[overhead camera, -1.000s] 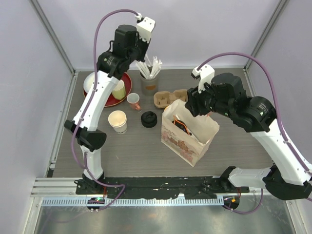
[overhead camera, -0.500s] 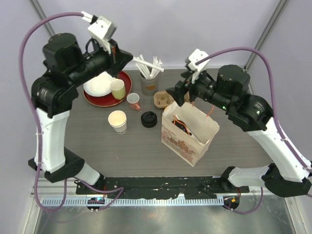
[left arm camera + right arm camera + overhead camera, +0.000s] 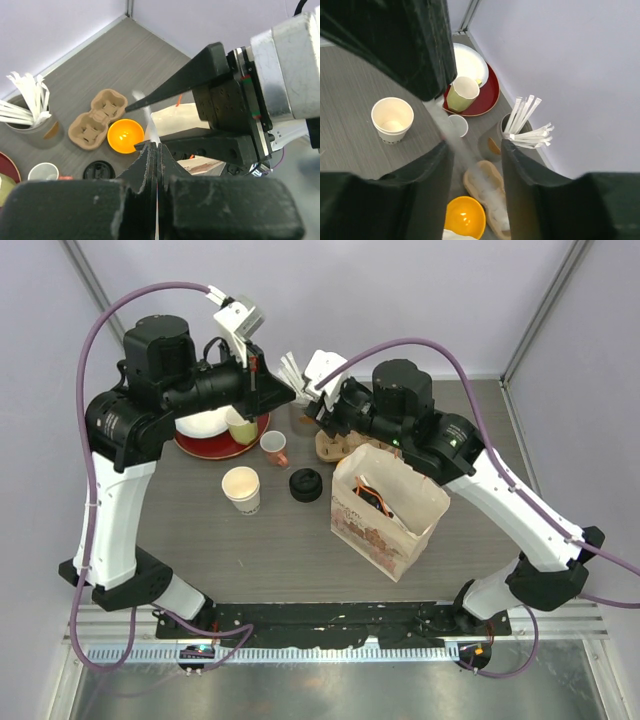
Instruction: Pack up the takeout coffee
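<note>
We find the left gripper (image 3: pixel 156 150) clamped shut on a straw (image 3: pixel 149 122). The straw runs lengthwise into the gap of the right gripper (image 3: pixel 475 150), whose jaws stand apart, not yet closed on it. The paper cup (image 3: pixel 241 488) stands lidless on the table (image 3: pixel 250 550), below both grippers and nearer the left arm, with its lid (image 3: pixel 305 484) just beside it.
</note>
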Motion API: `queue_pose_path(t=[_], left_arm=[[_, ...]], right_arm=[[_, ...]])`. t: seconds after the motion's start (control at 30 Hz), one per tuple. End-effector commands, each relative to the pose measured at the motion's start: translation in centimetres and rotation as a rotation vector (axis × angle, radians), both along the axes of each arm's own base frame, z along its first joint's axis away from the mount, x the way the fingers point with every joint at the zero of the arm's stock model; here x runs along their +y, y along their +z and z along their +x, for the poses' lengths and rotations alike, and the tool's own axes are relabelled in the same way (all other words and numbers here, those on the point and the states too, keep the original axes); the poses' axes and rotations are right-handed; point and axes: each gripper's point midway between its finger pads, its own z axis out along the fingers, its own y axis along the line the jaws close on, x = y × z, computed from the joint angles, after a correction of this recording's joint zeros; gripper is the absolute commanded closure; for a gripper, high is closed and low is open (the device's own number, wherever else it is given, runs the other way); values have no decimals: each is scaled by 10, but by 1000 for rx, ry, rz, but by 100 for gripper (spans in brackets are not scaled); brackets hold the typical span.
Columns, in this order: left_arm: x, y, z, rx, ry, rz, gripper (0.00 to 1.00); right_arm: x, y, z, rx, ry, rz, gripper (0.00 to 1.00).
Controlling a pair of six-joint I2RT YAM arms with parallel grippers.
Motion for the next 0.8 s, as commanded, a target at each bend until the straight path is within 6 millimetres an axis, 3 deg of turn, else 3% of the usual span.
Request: queue_pose_path(t=[0.0,0.1,0.2,0.23,0.27,0.3,0.37,0.43,0.47,0.57,0.6,0.67,0.77], left_arm=[[0,12,-16,-15,-48,-34,100],[0,13,-17,-19,-46,-36,100],[2,16,-14,-37,-27,-35,100],[4,18,-12,-48,-11,-34,94],[9,19,-6,-64,31,-26,56],[12,20,-3,-78,54,-20,34],[20,23,5,-100,114,-9,0],[32,24,16,-134,192,17,0],[34,23,19,-142,211,30,0],[39,17,26,-153,242,65,0],[38,14,27,-150,240,73,0],[35,6,29,-134,227,83,0],[32,-3,32,-116,220,99,0]], right_arm=[[-5,45,-3,-87,-8,95,73],[-12,50,-2,-93,-41,116,96],[-19,56,-4,-82,-66,147,99],[-24,59,-4,-77,-88,159,99],[-28,62,-5,-73,-99,173,99],[-32,65,-6,-56,-116,192,99],[-51,79,-9,-45,-182,239,99],[-64,75,-14,31,-231,254,99],[-76,83,-16,47,-271,282,99],[-92,64,-27,172,-329,256,99],[-102,46,-29,223,-374,201,99],[-105,22,-33,314,-418,163,99],[-110,-33,-44,460,-455,44,99]])
